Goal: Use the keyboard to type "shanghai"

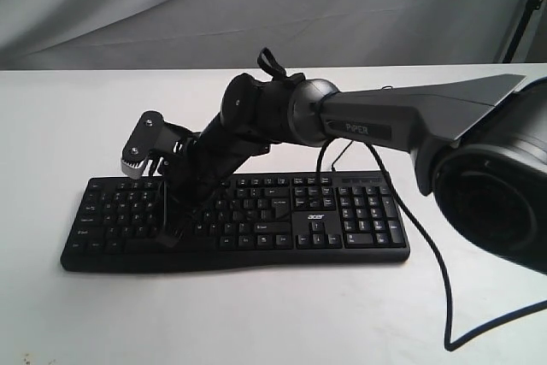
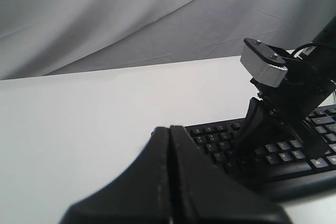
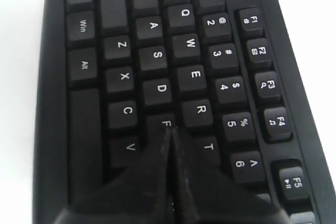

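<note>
- Plainly, the keyboard (image 1: 359,211) lies flat on the white table (image 1: 77,126). Its long side runs parallel to the table's far edge and well in from it, and its legends face up so the keys can be struck from above.
- The right gripper (image 1: 168,237) reaches across to the keyboard's left half and points steeply down. Its jaws are pressed together with nothing between them, which I judge gives one narrow tip for hitting a single key.
- In the right wrist view that tip sits at the F key (image 3: 166,124). I cannot tell whether it touches the key or hovers over it.
- The left gripper (image 2: 169,129) hangs near the keyboard's left end, outside the exterior view. Its jaws are likewise closed and empty, and it is probably held clear of the working arm.
- A thin black cable (image 1: 444,279) runs from behind the keyboard's back edge across the table toward the right.
- No container shows here; nothing holds anything else.
</note>
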`<state>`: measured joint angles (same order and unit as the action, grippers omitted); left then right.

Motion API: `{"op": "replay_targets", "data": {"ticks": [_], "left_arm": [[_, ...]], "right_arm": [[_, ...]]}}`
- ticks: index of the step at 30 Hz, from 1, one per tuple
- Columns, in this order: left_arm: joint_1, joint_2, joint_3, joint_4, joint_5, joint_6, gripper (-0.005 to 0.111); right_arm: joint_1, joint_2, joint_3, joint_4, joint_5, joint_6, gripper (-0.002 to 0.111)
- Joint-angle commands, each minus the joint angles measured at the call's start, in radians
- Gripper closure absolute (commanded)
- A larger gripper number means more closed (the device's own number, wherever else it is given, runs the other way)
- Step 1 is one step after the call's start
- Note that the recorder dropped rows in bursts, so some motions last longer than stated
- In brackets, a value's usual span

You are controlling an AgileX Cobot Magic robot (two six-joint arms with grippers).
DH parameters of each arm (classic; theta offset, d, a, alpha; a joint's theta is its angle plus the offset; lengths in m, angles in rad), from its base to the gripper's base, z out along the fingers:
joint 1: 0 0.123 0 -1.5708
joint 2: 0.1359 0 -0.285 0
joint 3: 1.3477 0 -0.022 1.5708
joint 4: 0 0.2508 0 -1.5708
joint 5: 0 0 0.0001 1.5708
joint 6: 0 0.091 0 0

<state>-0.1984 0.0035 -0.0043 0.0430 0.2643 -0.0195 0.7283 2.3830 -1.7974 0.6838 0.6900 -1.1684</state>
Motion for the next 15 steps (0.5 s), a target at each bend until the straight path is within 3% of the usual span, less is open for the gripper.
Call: {"op": "replay_targets", "data": {"ticks": [1, 15], "left_arm": [[-0.004, -0.003, 0.004, 0.001, -0.005, -0.003, 0.107], [-0.004, -0.003, 0.004, 0.001, -0.005, -0.003, 0.107]], "right_arm": [[0.001, 0.001, -0.009, 0.000, -0.007, 0.002, 0.108], [0.001, 0.006, -0.009, 0.002, 0.001, 0.002, 0.108]]}}
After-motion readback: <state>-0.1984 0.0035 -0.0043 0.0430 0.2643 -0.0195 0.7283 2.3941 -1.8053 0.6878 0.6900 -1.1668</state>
